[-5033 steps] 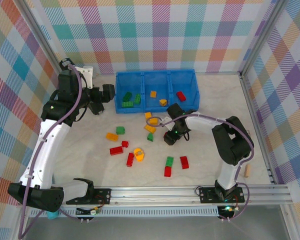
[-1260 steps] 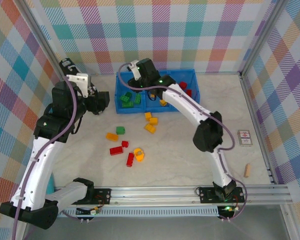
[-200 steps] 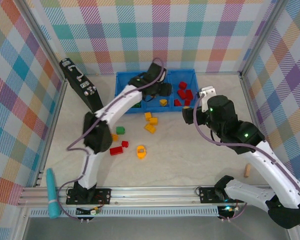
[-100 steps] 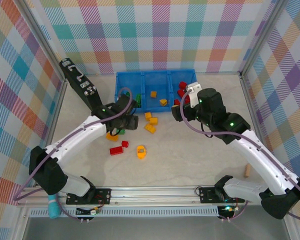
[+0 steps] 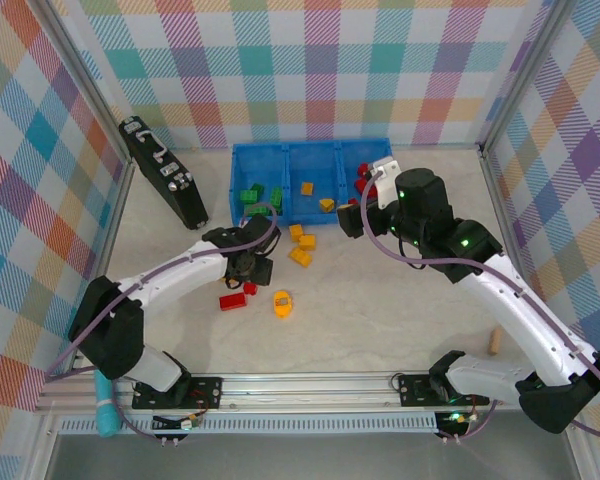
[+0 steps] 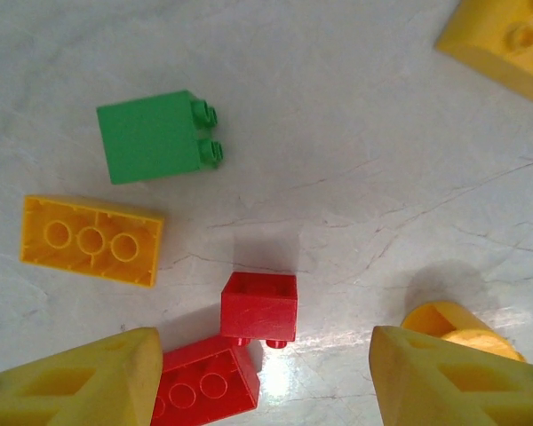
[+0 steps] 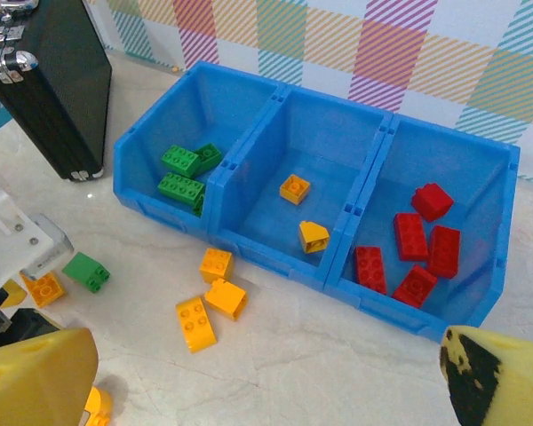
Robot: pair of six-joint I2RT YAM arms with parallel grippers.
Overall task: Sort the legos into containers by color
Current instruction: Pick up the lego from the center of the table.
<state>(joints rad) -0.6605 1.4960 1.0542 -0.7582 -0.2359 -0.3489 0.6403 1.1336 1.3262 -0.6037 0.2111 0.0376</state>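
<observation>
Red lego point(image 6: 258, 307) (square) beneath gaping left tool point(image 6: 265, 366)

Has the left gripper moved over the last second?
Yes. The left gripper moved down the overhead picture, away from the blue three-compartment plastic tray, to above red plastic bricks.

Bright, even overhead lighting; short soft shadows in the top view. Glare patch on the pale marbled tabletop point(image 6: 313, 373) beside the small red studded plastic brick point(image 6: 259, 306). Yellow plastic fingertips point(image 7: 35, 373) blurred at lower frame edges.
</observation>
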